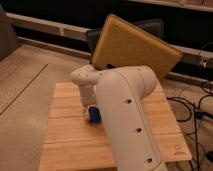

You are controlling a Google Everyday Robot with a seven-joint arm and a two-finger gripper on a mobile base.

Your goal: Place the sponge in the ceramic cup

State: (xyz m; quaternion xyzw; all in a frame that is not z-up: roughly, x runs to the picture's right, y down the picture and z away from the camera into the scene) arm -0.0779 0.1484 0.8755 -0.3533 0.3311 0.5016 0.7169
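The white arm (127,115) fills the middle of the view, running from the lower edge up and left across the wooden table (65,145). It has a few small dark holes in a row along its side. Its wrist bends down over the table's middle, and the gripper (89,106) points at the tabletop there, mostly hidden by the arm. The blue sponge (94,116) sits right under and against the gripper's tip, on or just above the slats, partly hidden by the arm's edge. I cannot tell whether the gripper is clenched on the sponge or released.

Behind the table a tan slab (135,47) leans tilted, with a dark panel (152,27) behind it. Black cables (200,107) lie on the floor to the right.

The only marking is a small dark sign (177,148) near the table's right front corner, too small to read.
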